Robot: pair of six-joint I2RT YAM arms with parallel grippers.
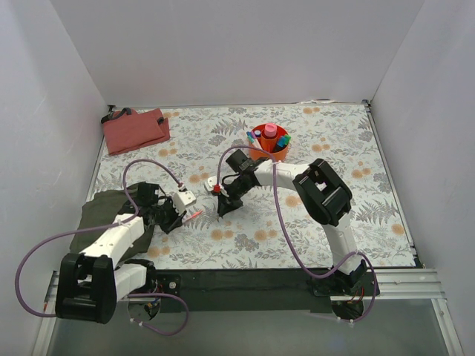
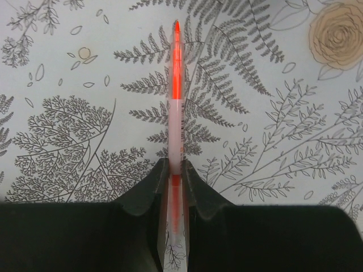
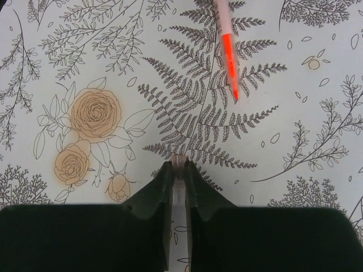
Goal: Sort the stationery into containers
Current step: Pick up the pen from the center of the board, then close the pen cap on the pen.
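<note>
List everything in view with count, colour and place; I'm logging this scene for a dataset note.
orange cup: one, orange with a red inner section, far middle of the table
pink tube: one, pink, upright in the cup
capped pens: several, blue and green caps showing, in the cup; exact count unclear
orange-red pen: one, held over the tablecloth
pen cap: one, small and clear, held near the table's middle
red cloth: one, far left corner
olive-green cloth: one, near left
tablecloth: one, pale floral print, covers the table
left arm: jaws shut on the orange-red pen
right arm: jaws shut on the clear pen cap
</note>
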